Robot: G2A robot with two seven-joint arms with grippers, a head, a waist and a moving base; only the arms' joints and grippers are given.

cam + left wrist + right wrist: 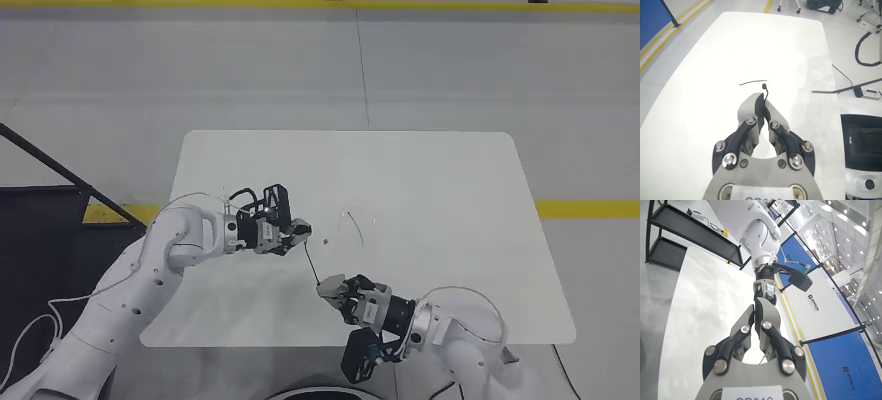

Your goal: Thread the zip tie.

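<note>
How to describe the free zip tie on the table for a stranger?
Find the white table, then the left hand over it. Ahead of that hand lies the loose zip tie, a thin black curved strip; unlike the other zip tie, no hand holds it.

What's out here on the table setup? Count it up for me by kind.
Zip ties: 2 (held zip tie, loose zip tie)
Grippers: 2 (left gripper, right gripper)
Tables: 1 (table)
Total: 5

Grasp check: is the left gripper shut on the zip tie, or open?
Shut on it. The left gripper is closed with the zip tie pinched between its jaws, and the tie's head pokes out beyond the tip.
</note>
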